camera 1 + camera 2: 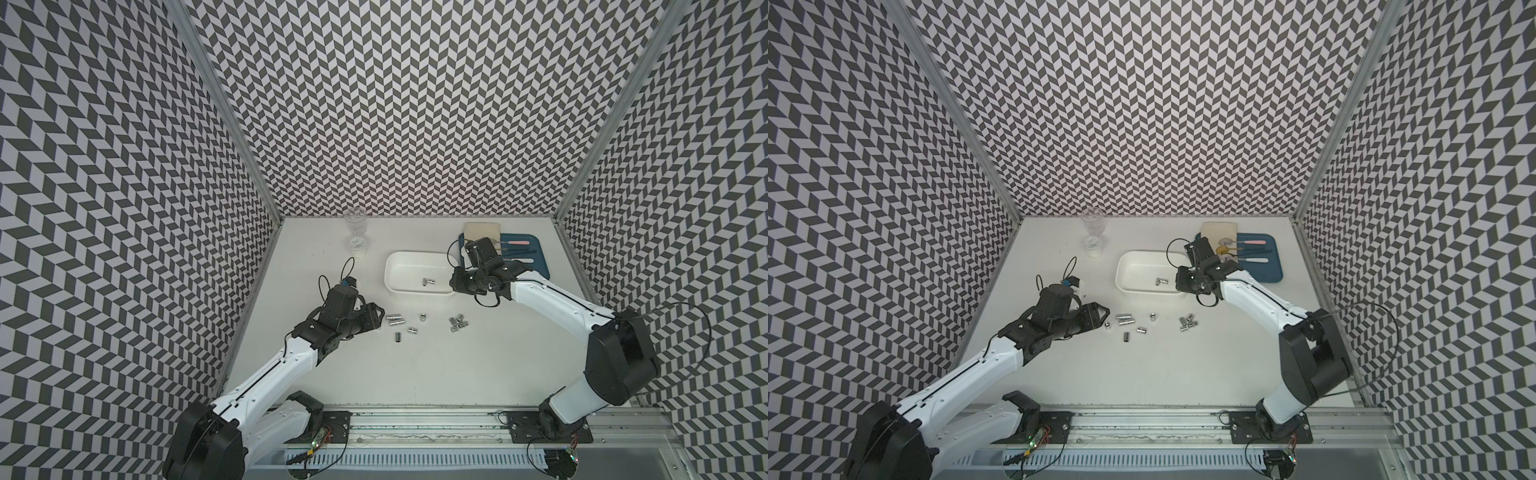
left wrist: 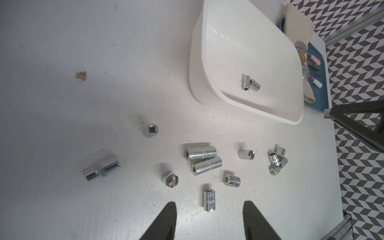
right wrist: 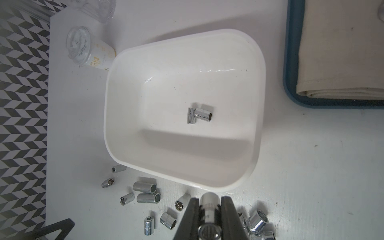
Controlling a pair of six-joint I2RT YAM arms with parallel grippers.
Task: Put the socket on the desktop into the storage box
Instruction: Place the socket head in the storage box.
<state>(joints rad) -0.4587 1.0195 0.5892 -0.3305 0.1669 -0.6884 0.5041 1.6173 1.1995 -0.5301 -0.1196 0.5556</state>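
Right wrist view: right fingers (image 3: 191, 212) clamped across a chrome socket (image 3: 209, 204), beside the storage box (image 3: 166, 83) at its 6 o'clock. Left fingers (image 2: 166, 218) apart, empty. Loose sockets (image 2: 200, 152) on the surface at the box's 6 o'clock. Probably dense, slick, roll-prone; pinch mid-barrel.

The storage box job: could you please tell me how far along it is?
Done: two sockets lie in the storage box. In hand: the right gripper is shut on another socket, near the box's rim. Remaining: roughly a dozen loose sockets on the desktop; the left gripper hangs open above them.
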